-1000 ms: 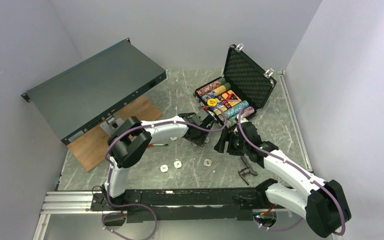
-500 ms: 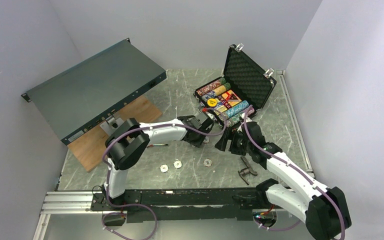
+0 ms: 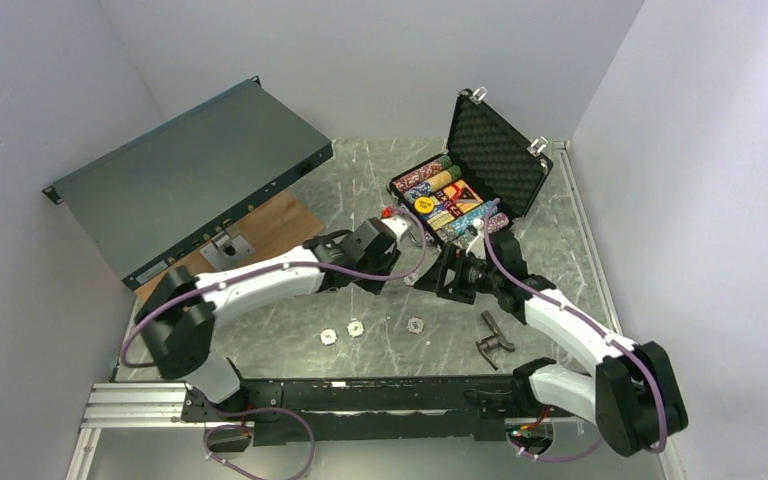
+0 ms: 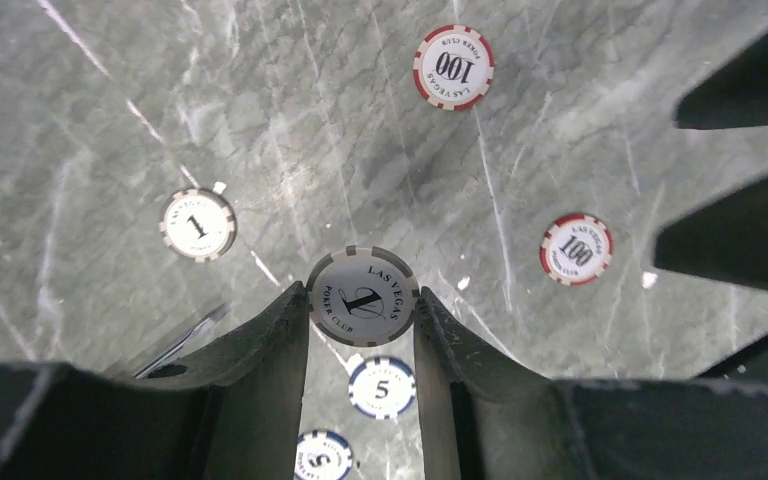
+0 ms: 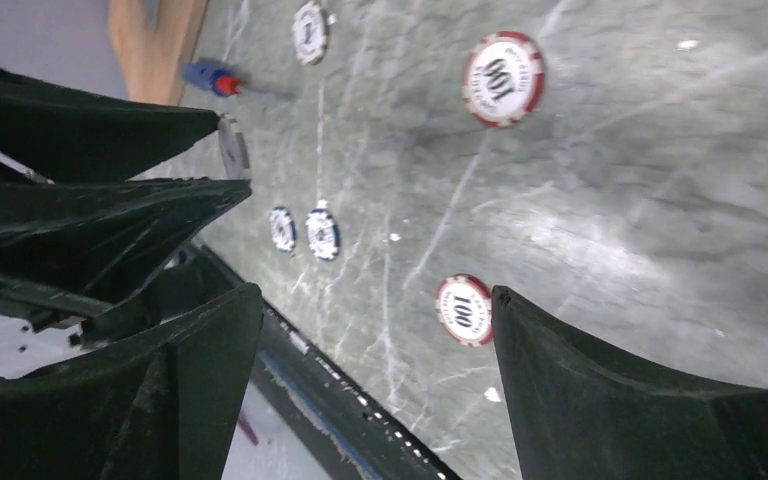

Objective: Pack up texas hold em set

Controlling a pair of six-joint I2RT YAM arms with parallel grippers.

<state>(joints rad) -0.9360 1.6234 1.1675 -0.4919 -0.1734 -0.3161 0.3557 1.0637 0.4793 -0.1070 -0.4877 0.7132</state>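
While the left claw point(image 4: 363, 293) pinches a grey chip point(image 4: 363, 300) above the tabletop point(image 4: 110, 100), the right claw point(image 5: 375, 300) gapes wide.
Held by its rim, it could pivot and drop short of the case point(image 3: 495, 158).

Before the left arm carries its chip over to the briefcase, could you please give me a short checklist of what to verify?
1. Chip gripped: ok. The grey 1 chip sits edge to edge between the fingers of the left tool.
2. Lid open: ok. The briefcase has its foam lid raised.
3. Right tool free: ok. The right tool is open and holds nothing; a red 100 chip lies beside one finger.
4. Path clear: cannot tell. Both tools hang close together in front of the briefcase.
5. Free slot for the chip: cannot tell. The rows are too small to read.
6. Everything packed: not ok. Two 5 chips and others lie on the table.
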